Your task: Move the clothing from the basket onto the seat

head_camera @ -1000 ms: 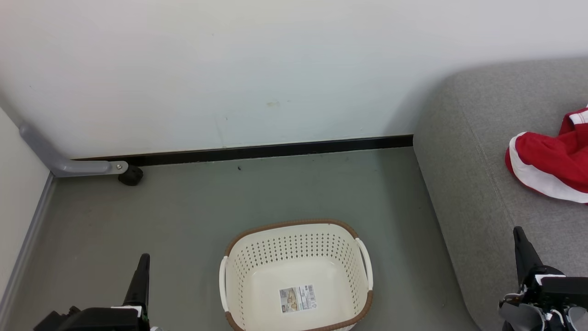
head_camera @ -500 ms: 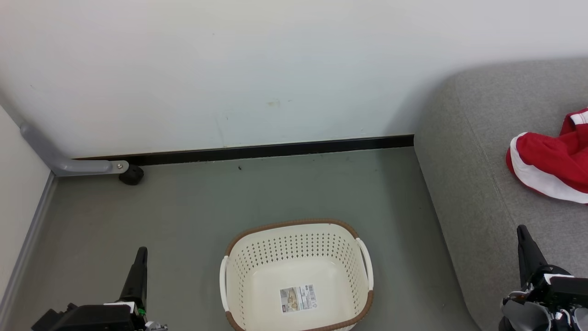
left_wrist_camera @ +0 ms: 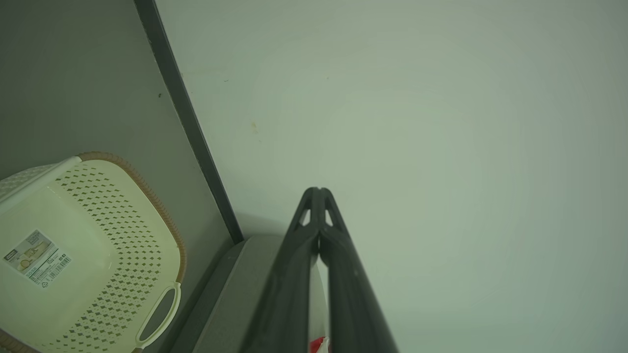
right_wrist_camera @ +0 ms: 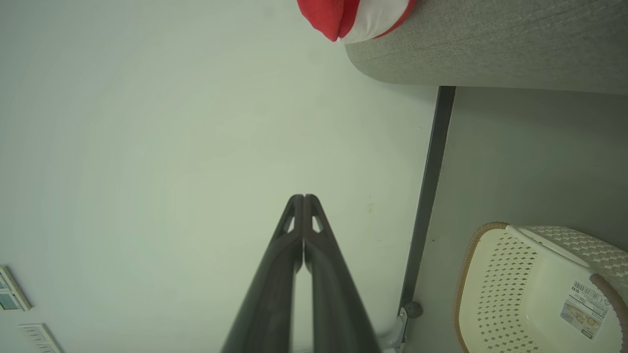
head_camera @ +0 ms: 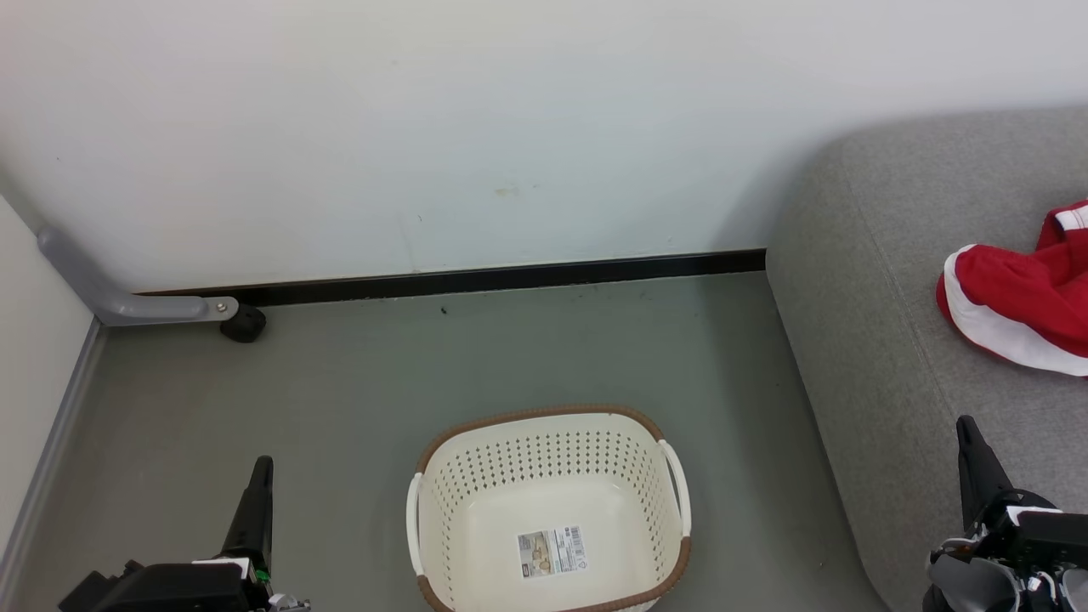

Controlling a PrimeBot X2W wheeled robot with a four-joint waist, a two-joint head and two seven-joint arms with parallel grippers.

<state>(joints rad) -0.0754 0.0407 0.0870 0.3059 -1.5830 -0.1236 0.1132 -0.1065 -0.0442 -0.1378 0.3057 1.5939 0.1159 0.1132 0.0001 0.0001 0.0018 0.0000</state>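
The cream basket (head_camera: 476, 459) with a brown rim stands on the floor at bottom centre, holding nothing but a label sticker (head_camera: 551, 552). Red and white clothing (head_camera: 1020, 310) lies on the grey seat (head_camera: 867, 280) at the right edge. My left gripper (head_camera: 262, 466) is shut, low at the left of the basket, with nothing in it. My right gripper (head_camera: 964, 425) is shut over the seat's front part, below the clothing and apart from it. In the wrist views each gripper's fingers (left_wrist_camera: 318, 192) (right_wrist_camera: 300, 198) meet at the tips, and the basket (left_wrist_camera: 122, 235) (right_wrist_camera: 495, 274) shows beside them.
A white wall with a black baseboard (head_camera: 510, 276) runs behind the basket. A grey metal leg with a black caster (head_camera: 243, 324) stands in the left corner. Grey floor (head_camera: 357, 399) lies between the wall, the basket and the seat.
Both grippers moved only slightly in the head view, the left more than the right. The basket and the clothing have stayed put.
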